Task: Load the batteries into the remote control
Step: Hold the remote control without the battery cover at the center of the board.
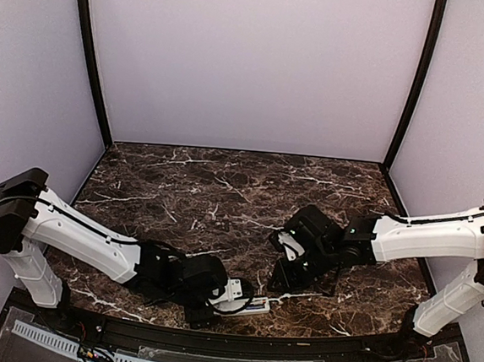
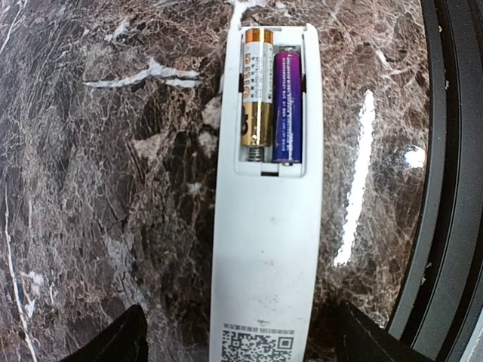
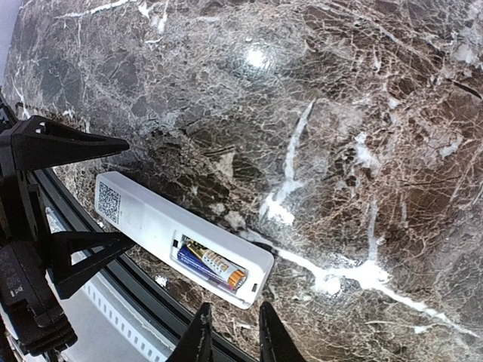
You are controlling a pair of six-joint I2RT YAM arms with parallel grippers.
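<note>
Now gold-white cylindrical battery (image 2: 256, 90) and purple cylindrical battery (image 2: 287, 105) sit side by side in the recess of slim white plastic remote control (image 2: 264, 256), face-down near front edge of dark marble bench (image 2: 90, 188); left hand (image 2: 240, 335) straddles it, released; right hand (image 3: 234, 332) slightly parted, empty.

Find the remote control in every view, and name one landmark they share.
Top external: remote control at bottom centre, near the table's front edge.
Left wrist: remote control at centre, upright in frame.
Right wrist: remote control at lower left, lying diagonally.
Shared landmark: the black table rim beside it.
</note>
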